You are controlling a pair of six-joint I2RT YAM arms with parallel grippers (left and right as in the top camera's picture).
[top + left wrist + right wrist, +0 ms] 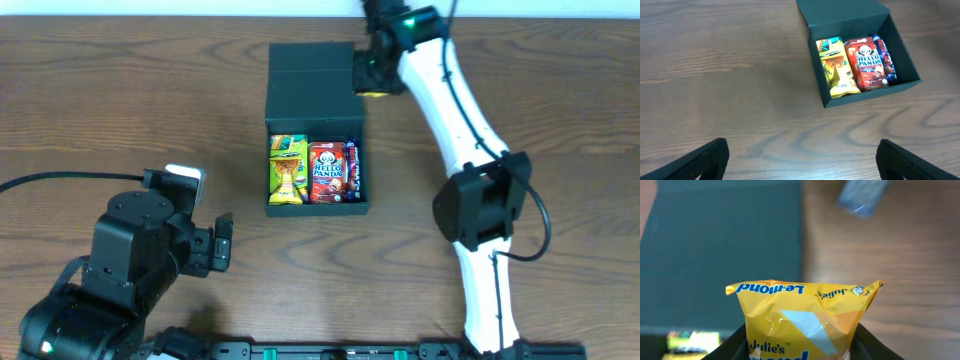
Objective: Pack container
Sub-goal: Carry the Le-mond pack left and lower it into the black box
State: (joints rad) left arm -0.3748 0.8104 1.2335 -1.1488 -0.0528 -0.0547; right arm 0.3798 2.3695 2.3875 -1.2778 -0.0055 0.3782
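Above wood table (910,280), right fingers (877,347) half-closed pinch yellow packet (805,315).

The right arm (455,110) was built of white, rounded links joined by black housings, with a thin cable (541,215) looping off its side and a green light (408,21) at its wrist. The left arm (130,260) was black and blocky, with a white block (186,180) and a trailing black lead (60,181). The left gripper (224,243) had dark, flat fingers (697,161).
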